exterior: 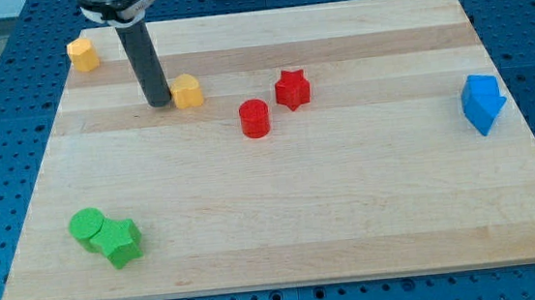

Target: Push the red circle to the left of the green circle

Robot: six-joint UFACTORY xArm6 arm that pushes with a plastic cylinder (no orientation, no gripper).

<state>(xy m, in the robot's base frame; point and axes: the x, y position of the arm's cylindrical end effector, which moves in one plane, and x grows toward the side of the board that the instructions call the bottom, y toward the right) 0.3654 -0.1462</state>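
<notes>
The red circle (255, 118) stands near the board's middle, slightly towards the view's top. The green circle (87, 227) sits at the view's lower left, touching a green star (120, 242) on its right. My tip (159, 102) rests on the board at the view's upper left, just left of a yellow block (187, 91) and about touching it. The tip is well left of the red circle and far above the green circle.
A red star (292, 89) sits just up and right of the red circle. A second yellow block (83, 53) lies at the board's upper left corner. A blue block (482, 102) sits near the right edge of the wooden board (351, 220).
</notes>
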